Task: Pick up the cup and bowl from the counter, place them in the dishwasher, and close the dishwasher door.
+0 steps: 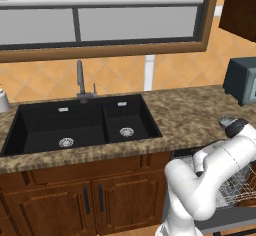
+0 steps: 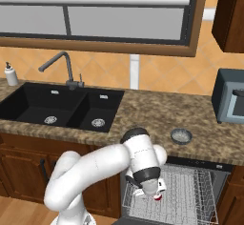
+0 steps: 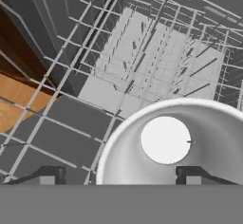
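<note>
Gaping jaws astride cup (image 3: 175, 147) rim

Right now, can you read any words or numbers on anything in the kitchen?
No readable words or numbers anywhere.
The toaster oven has no legible markings.
The soap bottle has no label I can see.
The cup is white with some red, and the bowl is plain.

faucet (image 2: 62, 66) | soap bottle (image 2: 10, 74) | toaster oven (image 2: 228, 102) | window (image 2: 95, 14)
</note>
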